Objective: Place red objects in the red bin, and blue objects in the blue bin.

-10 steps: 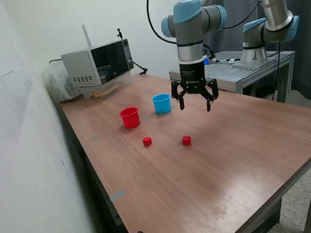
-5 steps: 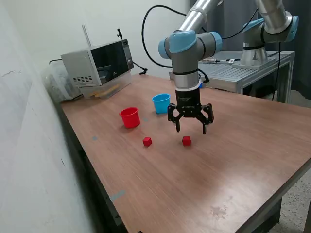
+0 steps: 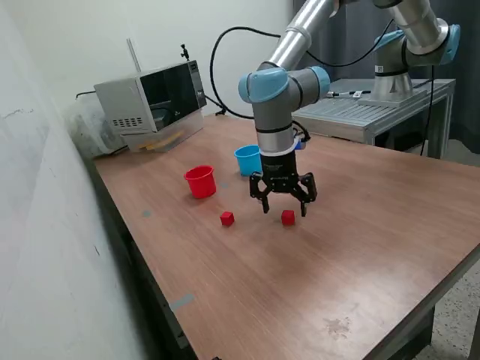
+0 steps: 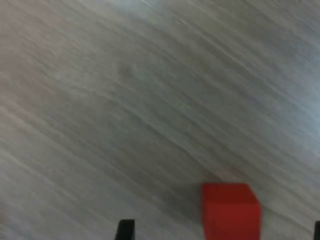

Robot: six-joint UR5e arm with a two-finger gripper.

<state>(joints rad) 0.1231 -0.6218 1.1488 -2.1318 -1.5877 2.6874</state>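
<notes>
Microwave (image 3: 152, 101) first, at the far corner of the wooden table (image 3: 360, 255) on the exterior view's left, with a clear tray beneath it. Moving right, you see the red bin (image 3: 200, 181) standing upright on the tabletop, and just beside it, towards the exterior view's right and a little farther back, the blue bin (image 3: 247, 160), also upright; the two tubs sit near each other but apart. In front of the red bin lies one red cube (image 3: 227, 218), on its own on the wood.

Next comes your gripper (image 3: 283, 204), hanging straight down from the UR5e arm (image 3: 274, 112). Its fingers are spread wide with nothing between them, and the tips sit low over the table. The second red cube (image 3: 288, 217) rests on the wood directly under the spread fingers, roughly between the two tips, and you cannot tell from this angle whether either finger touches it. The arm's body partly hides the blue bin's right edge.

Your wrist view confirms it: the same red cube (image 4: 231, 210) sits on the blurred wood grain, between one dark fingertip (image 4: 125, 230) and the sliver of the other at the frame edge. Farther to the exterior view's right stands a second robot arm (image 3: 411, 52) on a grey metal bench (image 3: 375, 109).
</notes>
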